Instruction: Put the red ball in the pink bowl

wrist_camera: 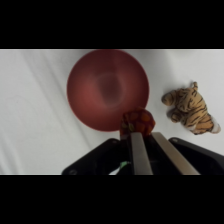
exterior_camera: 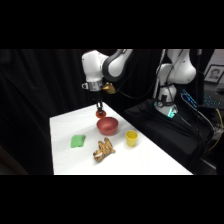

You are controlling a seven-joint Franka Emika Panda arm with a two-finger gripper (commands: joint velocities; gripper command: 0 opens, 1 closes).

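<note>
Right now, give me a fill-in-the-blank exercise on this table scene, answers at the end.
1. The gripper holds the red ____ between its fingers.
2. The pink bowl is ____ inside.
3. The striped toy beside the bowl is a ____.
4. The small cup on the table is ____.

Answers: ball, empty, tiger, yellow

Pink bowl (wrist_camera: pixel 95 92) matt, smooth; tiger toy (wrist_camera: pixel 191 107) plush; red ball (wrist_camera: pixel 138 121) mottled.

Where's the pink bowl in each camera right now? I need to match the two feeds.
Side view: pink bowl sits mid-table, just below the claw.
Wrist view: it fills the upper centre, empty.
Shared landmark: the red ball, held in the claw at the bowl's rim in both views.
</note>
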